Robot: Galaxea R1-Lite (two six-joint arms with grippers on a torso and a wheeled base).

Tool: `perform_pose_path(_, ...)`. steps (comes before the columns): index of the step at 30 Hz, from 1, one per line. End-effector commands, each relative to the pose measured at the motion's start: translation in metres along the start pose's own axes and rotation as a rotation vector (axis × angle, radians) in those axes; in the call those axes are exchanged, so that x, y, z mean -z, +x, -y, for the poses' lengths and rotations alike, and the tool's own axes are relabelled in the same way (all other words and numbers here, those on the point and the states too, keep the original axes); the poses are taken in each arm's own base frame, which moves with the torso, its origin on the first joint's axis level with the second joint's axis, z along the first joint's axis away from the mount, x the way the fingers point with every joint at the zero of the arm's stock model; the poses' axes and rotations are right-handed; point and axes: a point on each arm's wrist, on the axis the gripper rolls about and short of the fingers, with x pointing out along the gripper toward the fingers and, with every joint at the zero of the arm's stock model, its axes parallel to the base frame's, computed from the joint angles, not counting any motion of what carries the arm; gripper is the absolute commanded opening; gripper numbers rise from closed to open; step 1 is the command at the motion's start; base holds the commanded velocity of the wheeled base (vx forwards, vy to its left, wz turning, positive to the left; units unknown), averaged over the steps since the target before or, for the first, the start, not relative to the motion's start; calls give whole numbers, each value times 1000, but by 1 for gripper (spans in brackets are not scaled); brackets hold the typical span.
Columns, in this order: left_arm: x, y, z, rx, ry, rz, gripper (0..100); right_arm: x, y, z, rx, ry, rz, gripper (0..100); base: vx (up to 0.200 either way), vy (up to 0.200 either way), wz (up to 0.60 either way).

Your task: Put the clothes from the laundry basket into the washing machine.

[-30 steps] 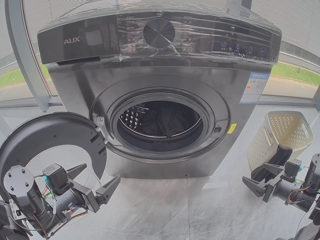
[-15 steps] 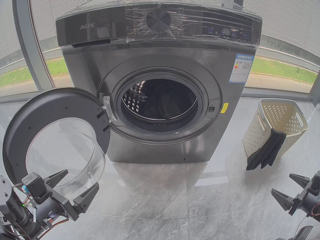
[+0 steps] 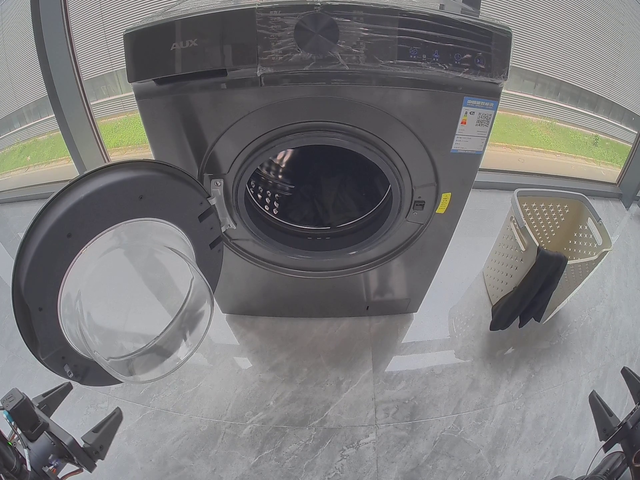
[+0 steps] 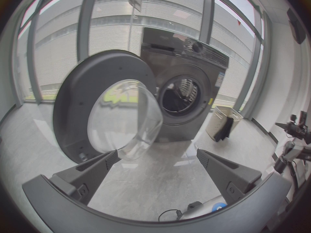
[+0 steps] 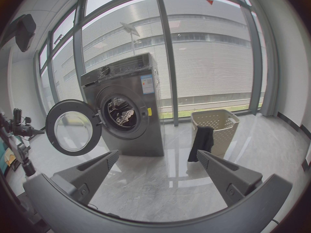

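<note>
The grey washing machine [image 3: 427, 261] stands ahead with its round door [image 3: 100, 208] swung open to the left. Dark clothes lie inside the drum [image 3: 320, 195]. To the machine's right the cream laundry basket [image 3: 510, 255] leans on the floor, and a black garment [image 3: 530, 291] hangs over its front rim. My left gripper [image 3: 90, 401] is open and low at the near left, below the door. My right gripper [image 3: 610, 387] is open at the near right, well short of the basket. In the right wrist view, the basket [image 5: 226, 122] and garment [image 5: 202, 139] lie beyond the open gripper [image 5: 157, 152].
Grey tiled floor [image 3: 373, 381] stretches between me and the machine. Tall windows with grey frames [image 3: 57, 68] stand behind it. The open door [image 4: 107, 104] juts out over the floor close to my left gripper [image 4: 156, 153].
The whole head view has pulled back from the machine, so the camera has moved. Both grippers now show at the bottom corners, and both remain open.
</note>
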Motion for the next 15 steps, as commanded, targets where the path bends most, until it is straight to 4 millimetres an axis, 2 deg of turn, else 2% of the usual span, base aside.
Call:
perform_pose_path(1, 28, -33, -17, -201, -88, 151, 100, 14, -11, 3, 132, 12, 55, 100, 0, 0, 0)
perform_pose_path(6, 34, -44, -16, -304, -130, 257, 100, 13, -11, 4, 185, 13, 62, 100, 0, 0, 0)
perform_pose_path(7, 36, -45, -15, -314, -119, 278, 100, 13, -11, 6, 282, -3, 70, 100, 0, 0, 0)
perform_pose_path(9, 36, -45, -14, -327, -74, 264, 100, 13, -11, 7, 323, -39, 69, 100, 0, 0, 0)
perform_pose_path(11, 36, -45, -13, -343, -23, 259, 100, 13, -11, 6, 280, -34, 61, 100, 0, 0, 0)
perform_pose_path(13, 36, -45, -11, -317, -19, 263, 100, 13, -11, 6, 266, -14, 64, 100, 0, 0, 0)
perform_pose_path(15, 39, -50, -6, -161, 15, 318, 100, 13, -11, 5, 241, -19, 63, 100, 0, 0, 0)
